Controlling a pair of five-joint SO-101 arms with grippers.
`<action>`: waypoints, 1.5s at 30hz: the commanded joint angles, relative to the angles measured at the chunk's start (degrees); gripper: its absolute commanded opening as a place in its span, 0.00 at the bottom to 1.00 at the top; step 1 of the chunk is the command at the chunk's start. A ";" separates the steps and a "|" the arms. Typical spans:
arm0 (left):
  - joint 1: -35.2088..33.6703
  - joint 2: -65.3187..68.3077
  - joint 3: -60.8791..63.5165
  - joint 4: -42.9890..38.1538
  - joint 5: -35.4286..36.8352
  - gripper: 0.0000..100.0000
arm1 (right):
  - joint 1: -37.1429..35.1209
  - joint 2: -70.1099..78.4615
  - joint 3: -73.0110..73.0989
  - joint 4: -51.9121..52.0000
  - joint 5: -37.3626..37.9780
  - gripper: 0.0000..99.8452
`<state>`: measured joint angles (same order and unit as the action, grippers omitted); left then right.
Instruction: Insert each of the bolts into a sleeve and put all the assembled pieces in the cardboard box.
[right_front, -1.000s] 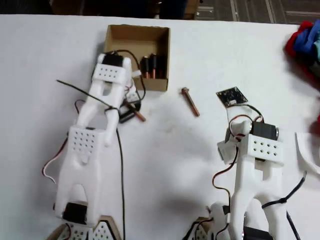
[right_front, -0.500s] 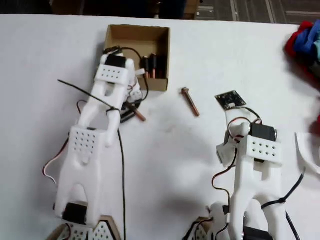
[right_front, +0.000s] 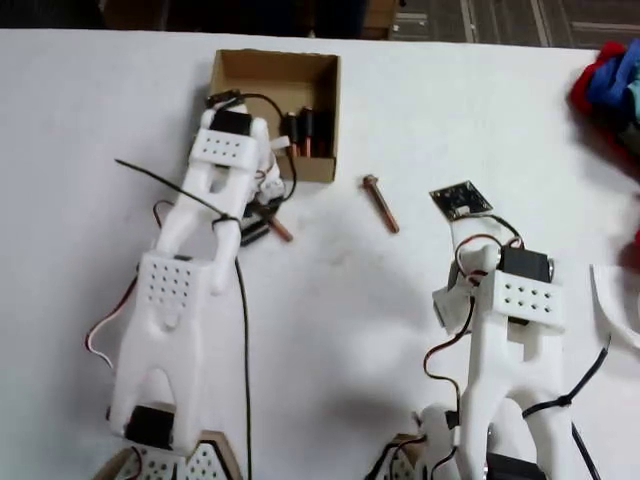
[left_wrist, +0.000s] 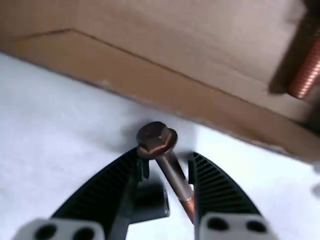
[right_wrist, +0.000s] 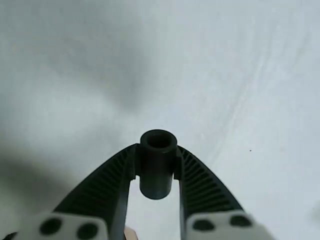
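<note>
Right claw (right_wrist: 157, 151), toward near edge of table (right_front: 340, 330): clamped on one sleeve (right_wrist: 158, 172), bore exposed, presumably to take a bolt. Mid-table: one loose bolt (right_front: 380, 203). Left claw (left_wrist: 166, 157) is open around second bolt (left_wrist: 157, 138), just short of box (right_front: 275, 62) by far edge. At least two pieces (right_front: 305, 130) inside.

One boxed bolt (left_wrist: 306, 70), perhaps sleeved, runs off-edge.

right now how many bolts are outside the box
2. A loose bolt lies on the table; a second bolt between the left fingers beside the cardboard box. Its arm may hide more.
</note>
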<state>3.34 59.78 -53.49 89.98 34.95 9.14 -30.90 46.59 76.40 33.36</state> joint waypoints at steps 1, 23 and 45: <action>-3.16 0.18 -0.57 -5.54 -0.53 0.02 | 0.57 -2.07 -0.18 -0.48 0.35 0.02; 6.07 -1.93 -42.42 12.40 -28.84 0.02 | 0.13 -2.15 9.14 -13.93 -0.18 0.02; 8.00 -40.26 -41.01 12.75 -20.04 0.03 | -18.86 -57.36 26.81 -23.25 -16.35 0.02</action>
<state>11.16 27.78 -92.26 101.49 14.55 -9.85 -81.80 71.56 56.18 17.63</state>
